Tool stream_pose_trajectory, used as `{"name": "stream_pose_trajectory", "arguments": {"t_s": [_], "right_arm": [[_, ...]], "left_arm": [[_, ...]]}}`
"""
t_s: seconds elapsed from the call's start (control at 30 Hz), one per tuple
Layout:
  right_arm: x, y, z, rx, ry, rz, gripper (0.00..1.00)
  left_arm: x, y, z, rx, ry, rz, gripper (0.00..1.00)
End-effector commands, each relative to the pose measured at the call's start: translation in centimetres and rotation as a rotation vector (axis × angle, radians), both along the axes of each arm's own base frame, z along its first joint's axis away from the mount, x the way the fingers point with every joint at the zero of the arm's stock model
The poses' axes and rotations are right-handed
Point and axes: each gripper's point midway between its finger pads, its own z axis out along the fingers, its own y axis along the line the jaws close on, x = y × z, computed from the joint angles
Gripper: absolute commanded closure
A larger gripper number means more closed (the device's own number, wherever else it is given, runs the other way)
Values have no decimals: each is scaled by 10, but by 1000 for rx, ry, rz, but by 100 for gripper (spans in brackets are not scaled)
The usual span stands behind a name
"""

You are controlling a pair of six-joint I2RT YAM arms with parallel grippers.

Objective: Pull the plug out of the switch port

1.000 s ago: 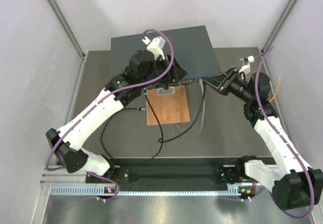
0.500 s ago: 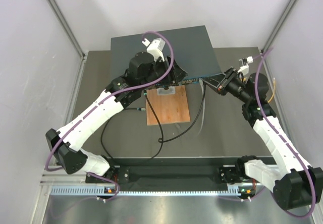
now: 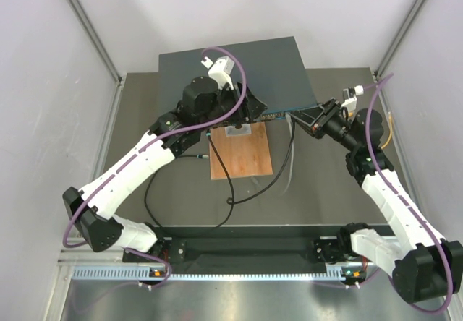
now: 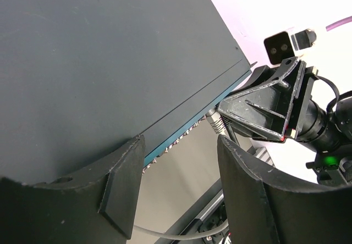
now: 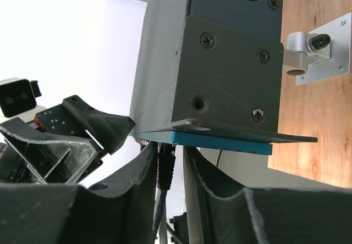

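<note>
The plug (image 5: 166,171) sits directly between the jaws of the right gripper (image 5: 169,157), its length running along them out of the front strip of the switch (image 5: 220,62). The jaws flank it closely, but I cannot tell if they pinch it. The left gripper (image 4: 176,183), jaws spread, hangs over the lid, farther off.

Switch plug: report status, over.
Left gripper open over switch front edge, close beside the right. Right gripper straddles plug, grip unclear. Plug not yet out.
</note>
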Motion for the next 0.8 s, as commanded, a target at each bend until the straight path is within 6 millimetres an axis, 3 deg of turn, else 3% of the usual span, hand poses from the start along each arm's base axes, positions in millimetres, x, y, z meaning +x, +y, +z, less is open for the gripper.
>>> {"name": "stream_pose_trajectory", "arguments": {"t_s": [0.0, 0.3, 0.43, 0.57, 0.77], "right_arm": [[7, -5, 13, 25, -45, -56, 75], [10, -10, 17, 43, -45, -89, 76], [12, -10, 18, 56, -35, -90, 82], [12, -9, 14, 52, -24, -91, 100], [8, -3, 0, 1, -10, -36, 100]], "left_arm": [[-5, 4, 15, -43, -29, -6, 39], [-5, 3, 15, -48, -28, -12, 39], [-5, 3, 13, -47, -25, -13, 39], [-5, 5, 10, -43, -23, -10, 39], [-3, 5, 8, -34, -21, -11, 39]]}}
